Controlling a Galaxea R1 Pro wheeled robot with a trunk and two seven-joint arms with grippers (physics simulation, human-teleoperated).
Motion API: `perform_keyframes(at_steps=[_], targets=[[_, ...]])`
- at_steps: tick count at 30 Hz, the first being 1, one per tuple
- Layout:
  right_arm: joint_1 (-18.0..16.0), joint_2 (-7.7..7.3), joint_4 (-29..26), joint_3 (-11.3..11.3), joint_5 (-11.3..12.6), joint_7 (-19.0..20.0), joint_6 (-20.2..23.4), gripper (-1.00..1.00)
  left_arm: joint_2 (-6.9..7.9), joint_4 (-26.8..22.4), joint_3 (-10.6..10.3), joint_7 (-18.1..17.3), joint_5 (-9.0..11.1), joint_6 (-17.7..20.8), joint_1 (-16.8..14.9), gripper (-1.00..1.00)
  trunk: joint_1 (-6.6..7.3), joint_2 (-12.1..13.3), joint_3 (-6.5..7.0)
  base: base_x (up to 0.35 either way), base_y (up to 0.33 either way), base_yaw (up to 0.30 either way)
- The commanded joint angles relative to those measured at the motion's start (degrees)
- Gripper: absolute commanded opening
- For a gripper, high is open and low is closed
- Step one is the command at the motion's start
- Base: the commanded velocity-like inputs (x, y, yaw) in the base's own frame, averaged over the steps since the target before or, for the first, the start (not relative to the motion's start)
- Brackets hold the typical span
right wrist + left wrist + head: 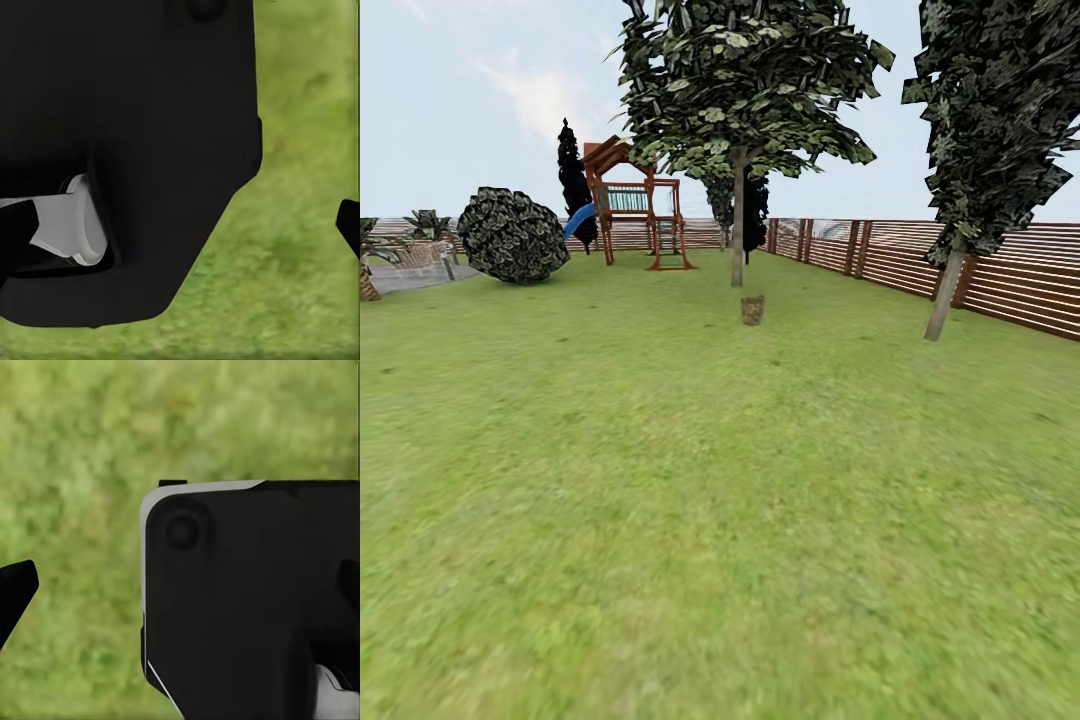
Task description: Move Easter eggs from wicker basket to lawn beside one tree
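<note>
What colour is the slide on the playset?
Blue. The curved slide on the red-brown wooden playset shows best in the head view.

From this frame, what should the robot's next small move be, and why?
Probably drive straight ahead across the green grass lawn. The small brown woven wicker basket stands far off, just in front of the slim pale-trunked tree with speckled foliage, well beyond arm's reach. No eggs can be made out at this range.
</note>
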State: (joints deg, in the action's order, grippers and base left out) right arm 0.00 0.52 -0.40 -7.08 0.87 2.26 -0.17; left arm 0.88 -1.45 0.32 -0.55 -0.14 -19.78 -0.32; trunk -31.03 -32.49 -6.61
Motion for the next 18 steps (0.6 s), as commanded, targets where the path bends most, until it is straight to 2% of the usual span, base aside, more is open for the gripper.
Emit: perform_keyframes(at_steps=[1, 8, 18], targets=[[0.0, 0.0, -0.02, -0.41, 0.09, 0.2, -0.02, 1.0, 0.01, 0.04, 0.03, -0.06, -0.02, -0.18, -0.04, 1.0, 0.2, 0.35, 0.1, 0.15, -0.08, 0.0], [0.0, 0.0, 0.04, -0.4, 0.09, 0.2, -0.01, 1.0, 0.0, 0.04, 0.03, -0.06, -0.03, -0.21, -0.04, 1.0, 1.73, 3.16, 1.36, 0.218, -0.083, 0.0], [0.0, 0.0, 0.14, -0.39, 0.09, 0.2, 0.0, 1.0, 0.0, 0.04, 0.03, -0.06, -0.03, -0.2, -0.04, 1.0, 1.73, 3.16, 1.36, 0.3, -0.084, 0.0]])
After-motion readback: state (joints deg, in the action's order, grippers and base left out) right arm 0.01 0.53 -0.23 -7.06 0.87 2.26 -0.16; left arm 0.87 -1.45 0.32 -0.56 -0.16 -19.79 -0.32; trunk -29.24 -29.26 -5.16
